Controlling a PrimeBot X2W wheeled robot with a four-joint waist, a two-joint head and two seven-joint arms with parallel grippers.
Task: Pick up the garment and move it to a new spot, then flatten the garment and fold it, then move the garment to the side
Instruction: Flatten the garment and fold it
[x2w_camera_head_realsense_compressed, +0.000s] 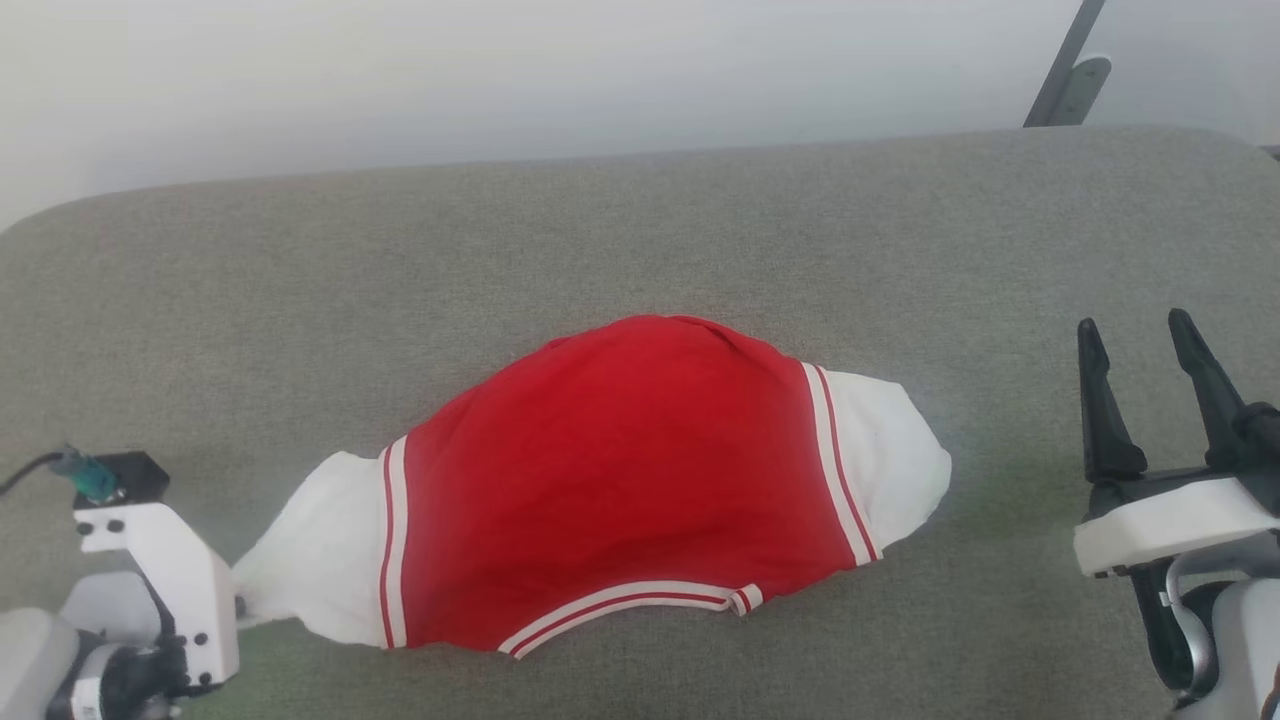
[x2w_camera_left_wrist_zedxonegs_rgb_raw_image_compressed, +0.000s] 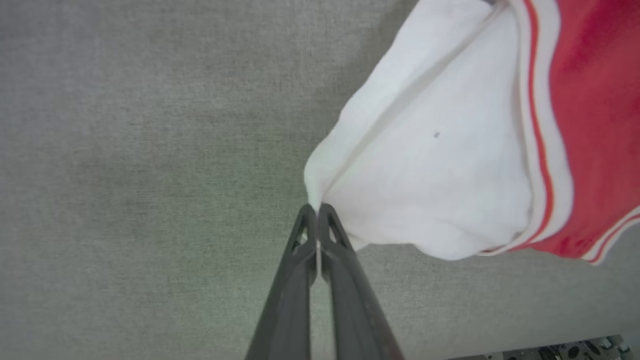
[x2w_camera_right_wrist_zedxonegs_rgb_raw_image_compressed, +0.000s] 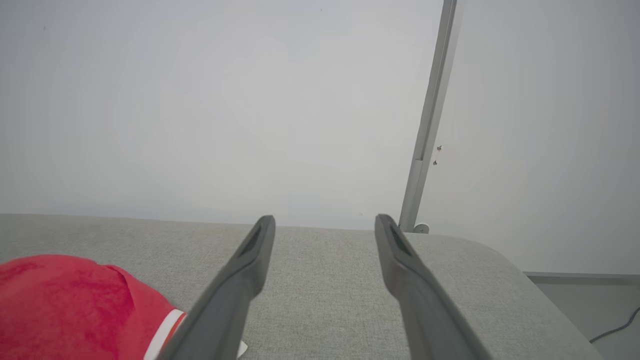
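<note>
The left tool (x2w_camera_left_wrist_zedxonegs_rgb_raw_image_compressed: 316, 207) apparently pinches a sleeve of the garment (x2w_camera_head_realsense_compressed: 620, 460); the right tool (x2w_camera_head_realsense_compressed: 1135, 322) stands spread.

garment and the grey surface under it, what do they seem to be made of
The garment looks like soft matte knit cloth, perhaps cotton or polyester: it bulges, creases and drapes limply. The grey surface looks like matte woven upholstery, probably over padding: fine weave grain and rounded corners show.
</note>
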